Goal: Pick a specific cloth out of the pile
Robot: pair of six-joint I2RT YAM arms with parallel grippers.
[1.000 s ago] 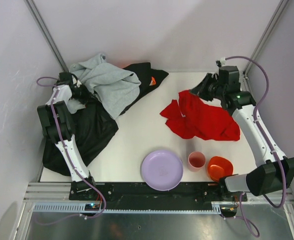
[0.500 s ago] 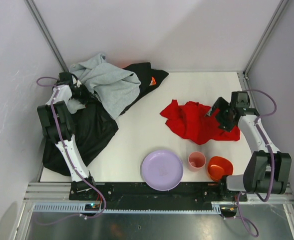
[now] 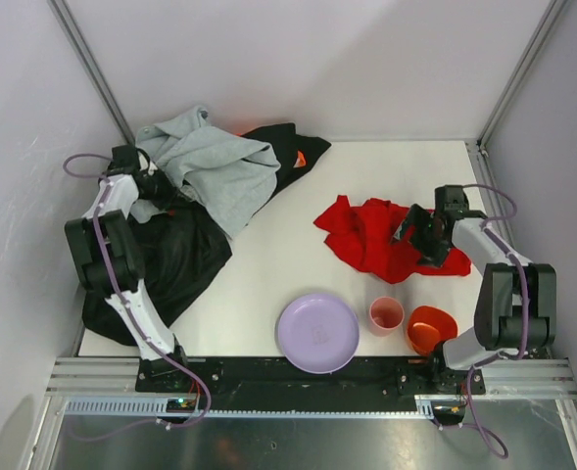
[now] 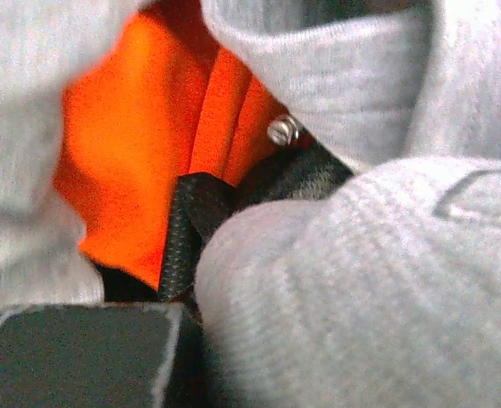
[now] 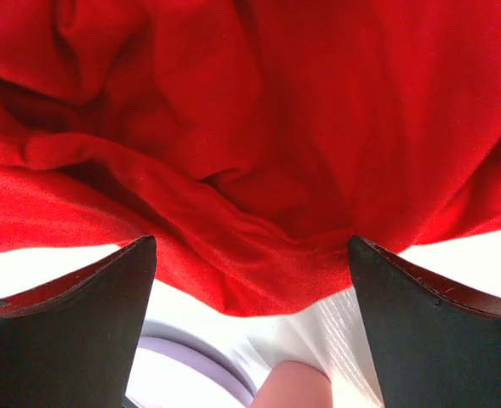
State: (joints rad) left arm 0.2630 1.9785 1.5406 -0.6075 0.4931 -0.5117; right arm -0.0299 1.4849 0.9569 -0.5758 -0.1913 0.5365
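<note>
Sprawling over the left side of the white table (image 3: 268, 259), the pile (image 3: 185, 220) is the biggest thing here: a large black garment (image 3: 166, 259) at the bottom, a light gray sweatshirt (image 3: 215, 166) heaped on it, and a sliver of orange garment (image 4: 131, 161) showing between the folds. The red cloth (image 3: 371, 235) lies crumpled on bare table to the right, well apart from the pile, so the picking-out looks essentially done.

Near the front edge sit a lilac plate (image 3: 317, 333), an orange bowl (image 3: 431, 329) and a pink cup (image 3: 386, 315), the cup just beside the cloth's near edge.

The right gripper (image 5: 250, 246) is low over that near edge with its jaws spread wide and nothing clamped between them. The left gripper (image 3: 151, 184) is buried among the sweatshirt folds; whether it is parted or pinching fabric I cannot tell, since cloth covers its tips in the wrist view.

Two risks follow. If the right arm sweeps low toward the front, it could drag the cloth into the cup and tip it. If the left arm pulls out with fabric snagged, the sweatshirt could slide toward the cloth.
</note>
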